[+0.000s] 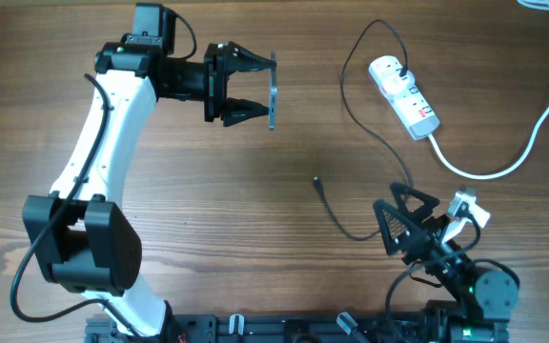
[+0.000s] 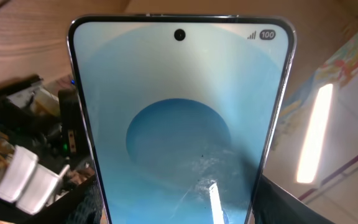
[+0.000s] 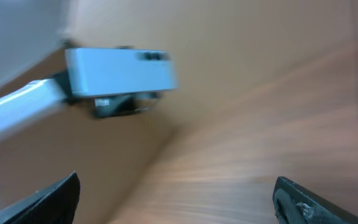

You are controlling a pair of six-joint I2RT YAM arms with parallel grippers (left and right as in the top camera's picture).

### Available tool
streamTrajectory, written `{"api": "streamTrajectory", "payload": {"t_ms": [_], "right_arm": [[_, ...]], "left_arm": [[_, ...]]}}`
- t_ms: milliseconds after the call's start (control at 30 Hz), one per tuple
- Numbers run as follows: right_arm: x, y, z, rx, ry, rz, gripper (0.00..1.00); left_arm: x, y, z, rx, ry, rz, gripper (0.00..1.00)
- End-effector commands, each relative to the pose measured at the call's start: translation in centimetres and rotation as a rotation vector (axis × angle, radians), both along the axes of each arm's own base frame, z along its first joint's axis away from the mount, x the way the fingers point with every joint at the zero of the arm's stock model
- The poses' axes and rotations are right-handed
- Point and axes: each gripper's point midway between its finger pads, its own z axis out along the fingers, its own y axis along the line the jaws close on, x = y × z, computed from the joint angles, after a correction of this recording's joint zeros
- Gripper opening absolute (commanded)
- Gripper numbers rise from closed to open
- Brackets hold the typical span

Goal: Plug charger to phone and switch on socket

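Observation:
My left gripper (image 1: 267,91) is shut on the phone (image 1: 272,92) and holds it on edge above the table at the upper middle. In the left wrist view the phone's cyan screen (image 2: 179,118) fills the frame between my fingers (image 2: 179,208). The charger, a thin black cable (image 1: 355,119), runs from the white socket (image 1: 404,95) at the upper right; its plug tip (image 1: 316,180) lies loose mid-table. My right gripper (image 1: 396,211) is open and empty near the cable at the lower right. The blurred right wrist view shows its spread fingers (image 3: 176,193) and the phone (image 3: 120,71) ahead.
A thick white lead (image 1: 532,133) curves from the socket off the upper right corner. The black cable loops close to my right gripper. A black rail (image 1: 284,329) runs along the table's front edge.

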Motion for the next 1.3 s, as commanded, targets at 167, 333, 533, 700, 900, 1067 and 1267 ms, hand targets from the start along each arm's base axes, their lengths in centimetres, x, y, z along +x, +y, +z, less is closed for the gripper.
{"api": "streamTrajectory", "payload": {"t_ms": [167,333,533,700,900,1067,1267], "right_arm": [[-4.4,2.3,9.9,-0.058,-0.103,0.173,1.0],[-0.7,0.0,10.2,-0.317,0.202,0.006,1.0],[-0.5,4.4,15.6,-0.179,0.168,0.405,0.9],[-0.3,7.4,18.3,-0.271,0.17,0.364,0.9],[5.1,11.6,14.0,-0.892,0.523,0.04,0.99],[10.9,16.3,13.8,-0.984,0.479,-0.178,0.99],[12.9,18.3,15.0,-0.909,0.412,-0.213,0.97]], "left_arm": [[-0.1,1.7,2.6,-0.078,0.018,0.018,0.66],[-0.1,1.7,2.6,-0.076,0.041,0.019,0.66],[-0.1,1.7,2.6,-0.076,0.04,0.019,0.66],[-0.1,1.7,2.6,-0.076,0.04,0.018,0.66],[0.2,1.7,2.0,-0.04,0.037,0.034,0.66],[-0.1,1.1,2.0,-0.038,0.037,0.02,0.64],[-0.1,1.1,2.0,-0.037,0.037,0.02,0.65]]}}
